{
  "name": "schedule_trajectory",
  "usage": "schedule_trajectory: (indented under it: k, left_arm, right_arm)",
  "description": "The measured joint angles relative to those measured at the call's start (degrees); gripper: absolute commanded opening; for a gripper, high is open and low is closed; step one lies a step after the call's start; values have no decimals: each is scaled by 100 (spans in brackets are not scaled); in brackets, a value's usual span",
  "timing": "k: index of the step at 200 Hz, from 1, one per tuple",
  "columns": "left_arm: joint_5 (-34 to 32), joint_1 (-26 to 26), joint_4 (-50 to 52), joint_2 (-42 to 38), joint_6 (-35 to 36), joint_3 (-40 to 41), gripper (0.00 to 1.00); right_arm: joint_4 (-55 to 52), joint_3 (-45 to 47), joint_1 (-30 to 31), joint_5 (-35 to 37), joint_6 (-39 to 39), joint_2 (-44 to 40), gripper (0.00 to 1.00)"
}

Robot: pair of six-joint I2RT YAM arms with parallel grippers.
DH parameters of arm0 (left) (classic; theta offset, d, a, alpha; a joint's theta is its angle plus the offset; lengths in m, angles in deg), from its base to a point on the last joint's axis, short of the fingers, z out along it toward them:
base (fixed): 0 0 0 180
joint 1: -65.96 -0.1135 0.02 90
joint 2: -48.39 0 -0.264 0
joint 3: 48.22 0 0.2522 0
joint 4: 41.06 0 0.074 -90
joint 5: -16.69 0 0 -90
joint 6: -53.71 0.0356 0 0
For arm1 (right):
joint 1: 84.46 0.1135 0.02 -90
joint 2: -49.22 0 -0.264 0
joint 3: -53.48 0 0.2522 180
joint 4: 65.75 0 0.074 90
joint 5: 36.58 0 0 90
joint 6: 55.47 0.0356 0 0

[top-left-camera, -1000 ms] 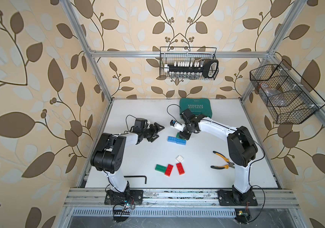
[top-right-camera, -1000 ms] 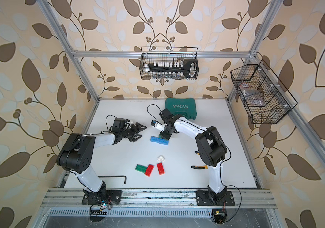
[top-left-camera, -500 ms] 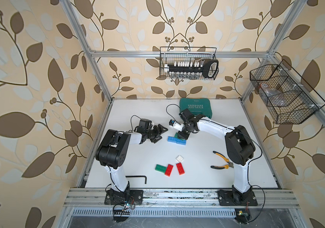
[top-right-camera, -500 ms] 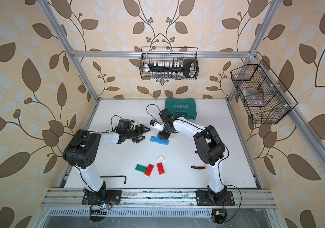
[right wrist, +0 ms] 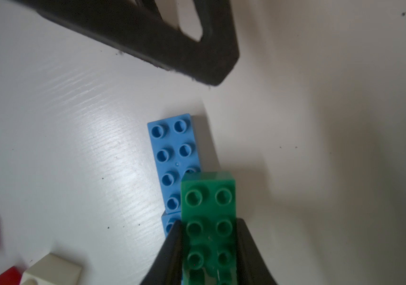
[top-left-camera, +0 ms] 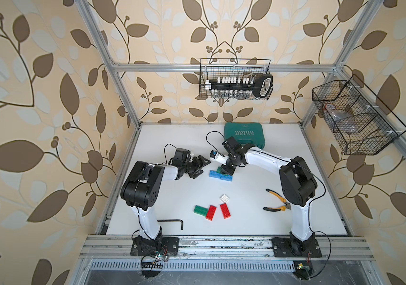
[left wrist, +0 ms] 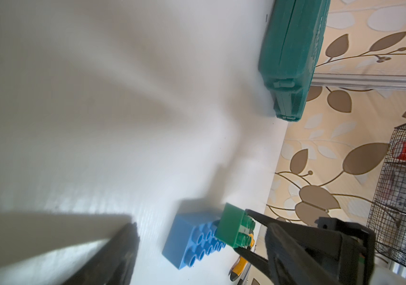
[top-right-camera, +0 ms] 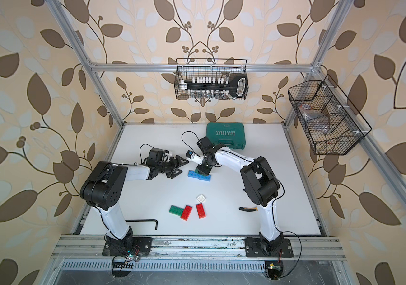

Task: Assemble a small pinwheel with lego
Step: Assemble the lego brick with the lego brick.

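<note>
Change: over the last second my left arm has edged a little to the right. The left fingers (top-left-camera: 202, 161) are now just beside the blue pair (top-left-camera: 220, 175); they were farther left a second ago. The right side has held its place.
Left fingers: spread wide, holding nothing.
Right fingers (right wrist: 250, 249): pinching the held green (right wrist: 208, 197) by its long sides, over the blue pair near where the two blues meet. I cannot tell if it has seated on the studs.
Meaning: I judge the left side is coming in to steady the blues while the right presses green down. This would be the first joint, and nothing looks locked yet.
Blue: two, end to end at mid-table.
Green: two. One is in the right fingers, and the loose green (top-left-camera: 200, 209) lies toward the front.
Red: two. One red (top-left-camera: 211, 212) lies against the loose green, and the second red (top-left-camera: 225, 210) is just beside it.
White: one (top-left-camera: 224, 198), just behind the second red.
Build: seven bricks counted, with four not yet used.
Other: one case (top-left-camera: 243, 134), one pliers (top-left-camera: 277, 202), one hex key (top-left-camera: 172, 221), and two baskets, the back basket (top-left-camera: 236, 79) and the side basket (top-left-camera: 354, 118).
</note>
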Motion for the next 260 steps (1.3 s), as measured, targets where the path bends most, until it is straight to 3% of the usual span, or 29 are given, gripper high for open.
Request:
schedule_trajectory:
  k: [190, 260]
  left_arm:
    - [4, 299, -553, 103, -17, 170, 79]
    - [-15, 422, -527, 103, 354, 160, 82]
  right_arm:
    - [221, 304, 149, 214, -116, -138, 11]
    - [-101, 26, 201, 463, -210, 72, 10]
